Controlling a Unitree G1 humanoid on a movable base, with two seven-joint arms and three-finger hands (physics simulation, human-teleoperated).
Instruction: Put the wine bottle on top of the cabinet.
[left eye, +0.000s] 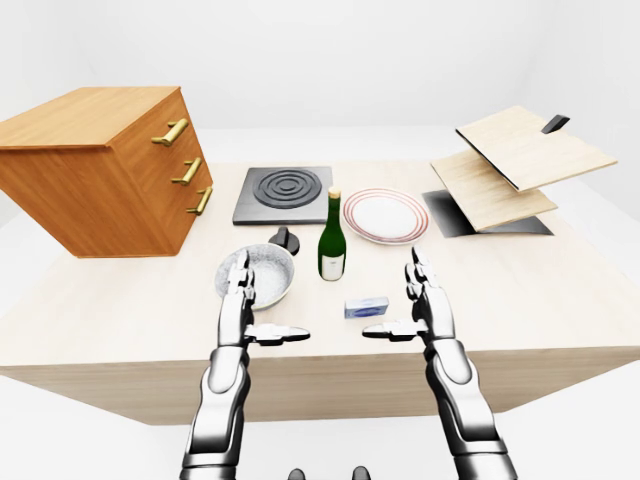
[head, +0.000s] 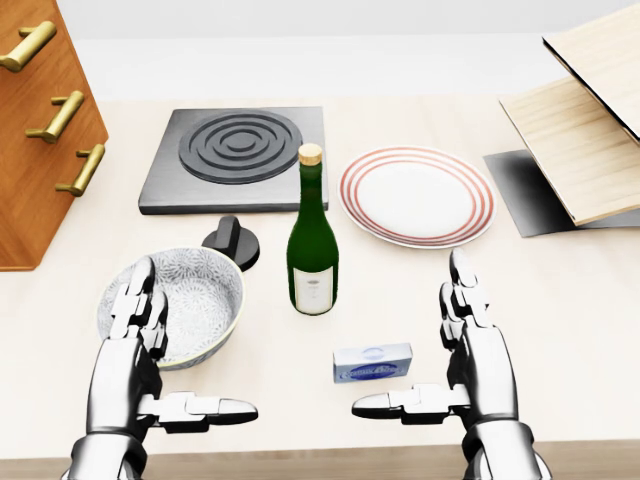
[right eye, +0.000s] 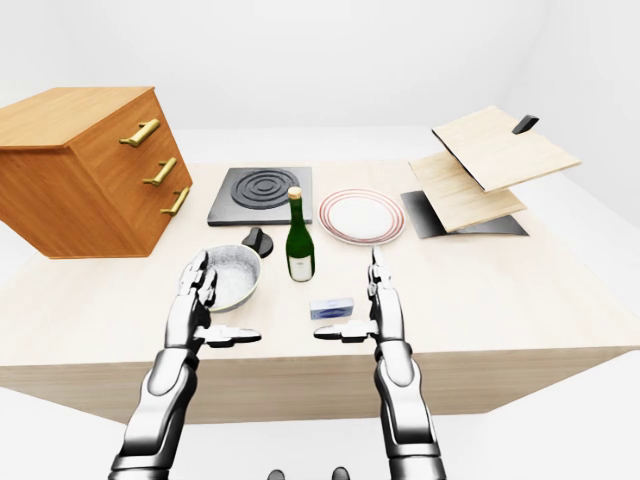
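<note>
Nearest you, both metallic five-finger hands hover over the pale wooden table (head: 560, 300)'s near edge: your left hand (head: 150, 375) and right hand (head: 455, 370) are spread open, thumbs pointing inward at each other, holding nothing. Between them lies a small blue rectangular box (head: 372, 362). Beside your left hand sits a grey speckled ceramic bowl (head: 195, 290); its inside looks empty. Just past the box stands the dark green glass wine bottle (head: 312, 245), upright, with a gold cap and pale label. A black round knob (head: 232, 243) lies beside it. Farther off are a flat black ringed stove plate (head: 238, 155), a white red-rimmed plate (head: 416, 195), and at left the brass-handled wooden cabinet (left eye: 100, 165).
</note>
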